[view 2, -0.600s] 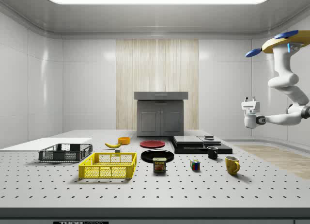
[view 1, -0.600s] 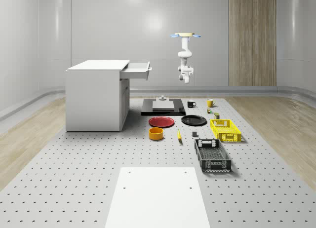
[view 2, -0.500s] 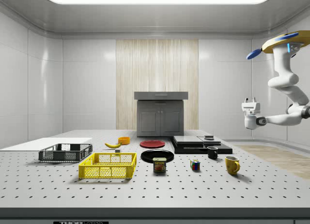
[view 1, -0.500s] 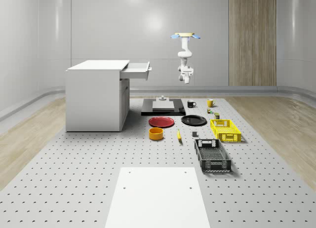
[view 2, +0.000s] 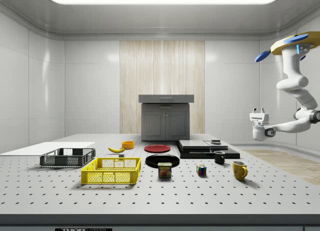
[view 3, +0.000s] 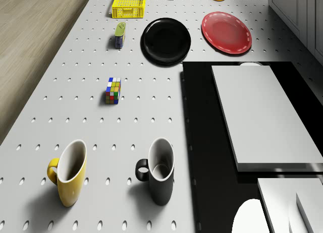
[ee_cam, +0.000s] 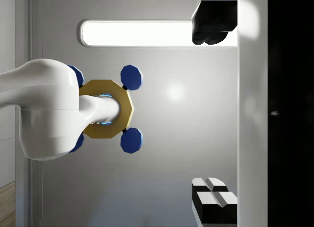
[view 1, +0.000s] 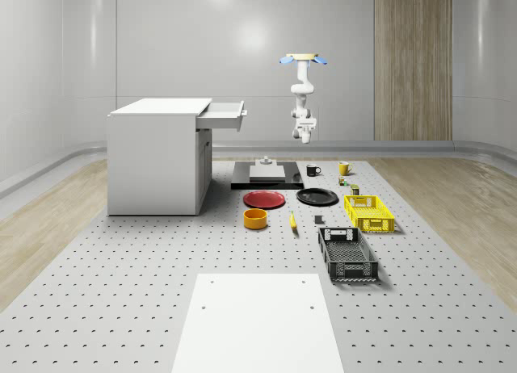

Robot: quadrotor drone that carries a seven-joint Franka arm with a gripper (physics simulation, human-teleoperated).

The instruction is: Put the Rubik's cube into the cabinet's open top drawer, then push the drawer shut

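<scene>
Empty and high in the air, the white two-finger end effector (view 2: pixel 258 126) hangs from the arm well above the grey perforated surface (view 1: pixel 161 252), its two dark-padded fingers (ee_cam: pixel 212 197) standing wide apart with nothing between them, which I judge suits an approach before any pick. Drone (view 2: pixel 292 42) hovers higher, off past the edge of the surface nearest the two mugs, with the arm bent down and forward beneath it. On the surface the small multicoloured Rubik's cube (view 3: pixel 113 90) sits upright and alone, near the black mug (view 3: pixel 159 170) and yellow mug (view 3: pixel 68 172), showing blue, white, yellow, red and green tiles. Well apart from the cube, the white cabinet (view 1: pixel 157 159) has its top drawer (view 1: pixel 224 115) pulled out and ready, so the cube is not yet picked
</scene>
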